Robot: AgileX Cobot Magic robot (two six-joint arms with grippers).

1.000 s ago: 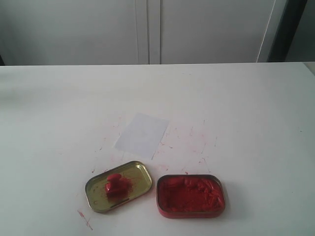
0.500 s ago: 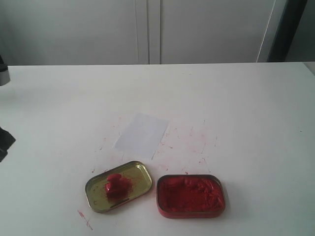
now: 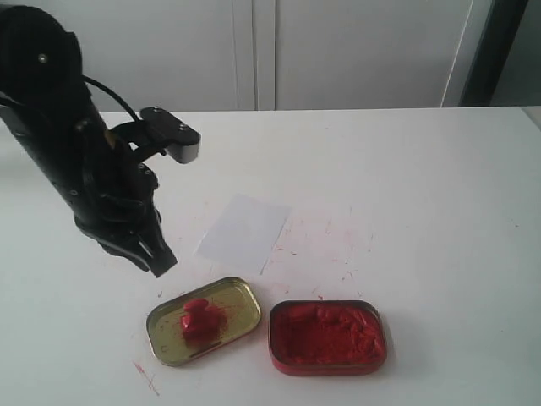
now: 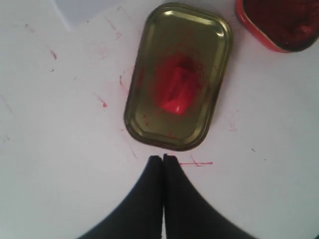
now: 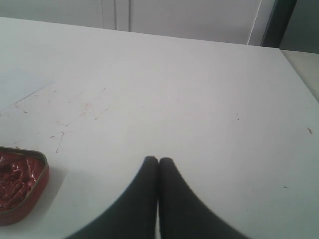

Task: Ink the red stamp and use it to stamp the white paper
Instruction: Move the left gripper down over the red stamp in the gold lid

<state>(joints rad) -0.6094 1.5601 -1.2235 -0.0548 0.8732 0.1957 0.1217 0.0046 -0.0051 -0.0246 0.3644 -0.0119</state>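
The red stamp (image 3: 198, 318) lies in the gold tin lid (image 3: 240, 298), near the table's front; the left wrist view shows the stamp (image 4: 177, 92) in the lid (image 4: 214, 40) too. The white paper (image 3: 245, 231) lies flat just behind the lid, and its corner (image 4: 82, 9) shows in the left wrist view. My left gripper (image 3: 163, 266) hangs shut and empty above the table, left of the paper and behind the lid's left end; its tips (image 4: 162, 158) are pressed together. My right gripper (image 5: 158, 160) is shut on nothing, over bare table; it is out of the exterior view.
The red tin of paste (image 3: 327, 336) stands open right of the lid, and it shows as the red tin (image 5: 20, 181) in the right wrist view. Red specks (image 3: 330, 241) mark the tabletop around the paper. The left arm (image 3: 76, 161) stands over the table's left side.
The left arm has swung in from the left edge and now stands over the table's left side, its gripper near the lid. Stamp, lid, tin and paper have not moved.
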